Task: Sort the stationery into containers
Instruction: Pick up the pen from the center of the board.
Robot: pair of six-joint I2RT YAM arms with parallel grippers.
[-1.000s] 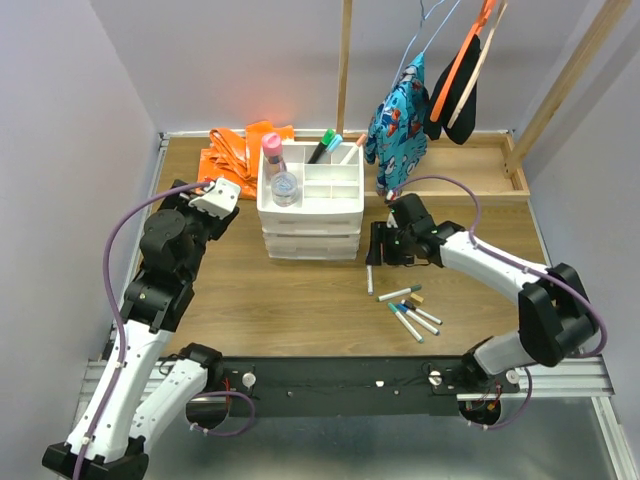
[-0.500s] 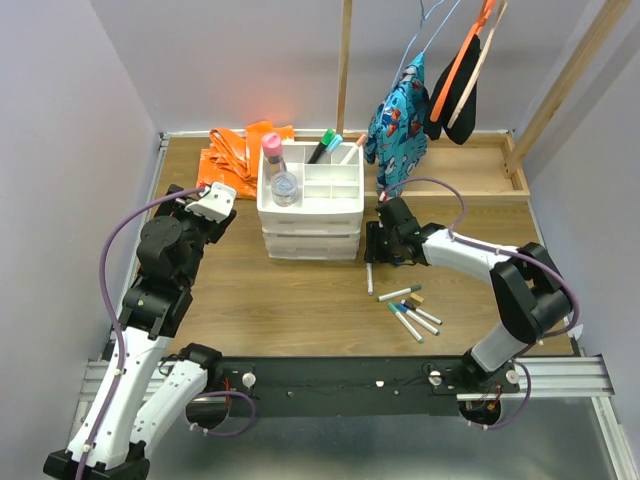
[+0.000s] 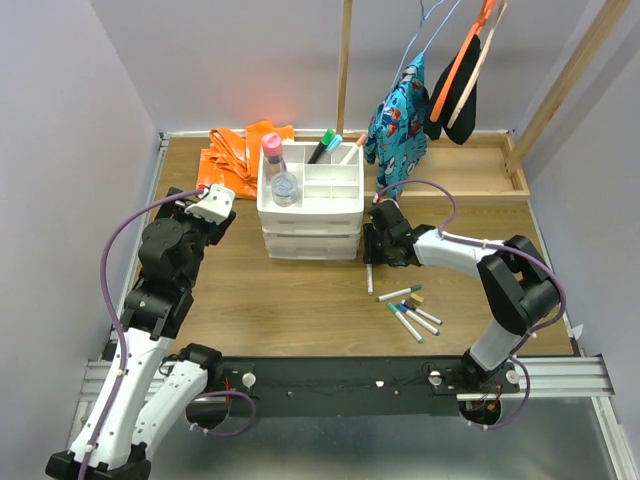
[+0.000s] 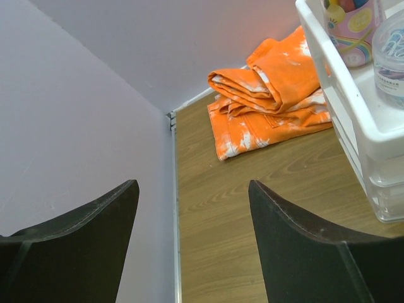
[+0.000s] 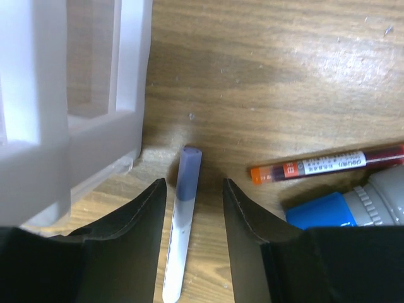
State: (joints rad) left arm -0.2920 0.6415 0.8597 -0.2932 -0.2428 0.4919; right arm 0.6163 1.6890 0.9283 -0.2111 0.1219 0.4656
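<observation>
Wall (image 4: 76,126) close left of left pincer (image 4: 192,186), spread, holding nothing; bare table (image 4: 252,208) ahead up to orange cloth (image 4: 271,101); drawer unit (image 4: 353,120) edge near right. Right pincer (image 5: 194,183) spread astride blue-capped marker (image 5: 188,170), untouched; unit corner just left, orange-capped pen (image 5: 322,165) and blue highlighter (image 5: 315,211) right.

Left arm (image 3: 128,372) and right arm (image 3: 456,250): white shells, chunky black joints. A purple cable (image 3: 125,225) runs off each. Fingers (image 4: 303,252) are plain matte black.
</observation>
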